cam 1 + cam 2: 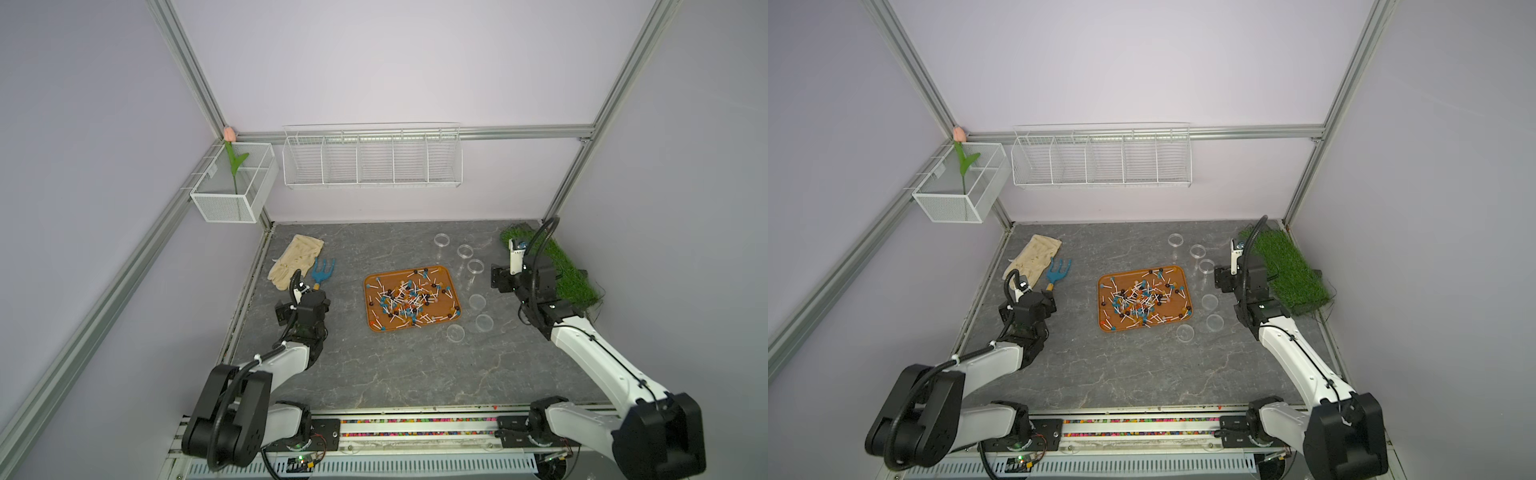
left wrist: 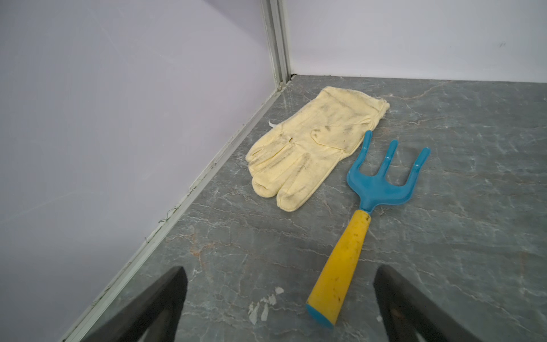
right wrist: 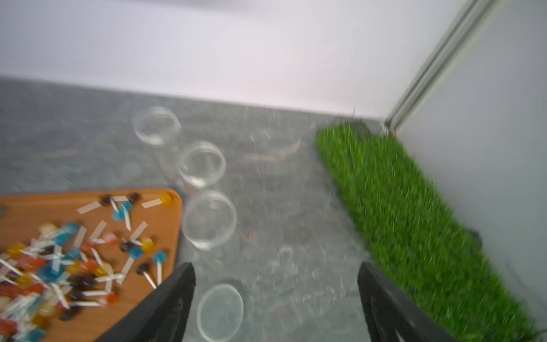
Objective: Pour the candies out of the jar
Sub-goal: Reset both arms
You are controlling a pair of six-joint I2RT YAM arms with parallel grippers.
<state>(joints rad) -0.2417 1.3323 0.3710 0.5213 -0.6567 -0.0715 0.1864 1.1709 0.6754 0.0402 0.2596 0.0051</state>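
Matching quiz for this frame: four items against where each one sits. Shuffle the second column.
Things:
1. candies
2. glove
3. tulip
4. grass mat

Places:
A. standing in the white mesh basket
B. scattered on the orange tray
C. along the right side of the tabletop
D. far left corner, beside the blue fork

Pairs: 1-B, 2-D, 3-A, 4-C

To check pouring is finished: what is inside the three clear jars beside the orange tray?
The jars look empty; the candies lie on the tray. Nothing covers them, but small leftovers might not show.
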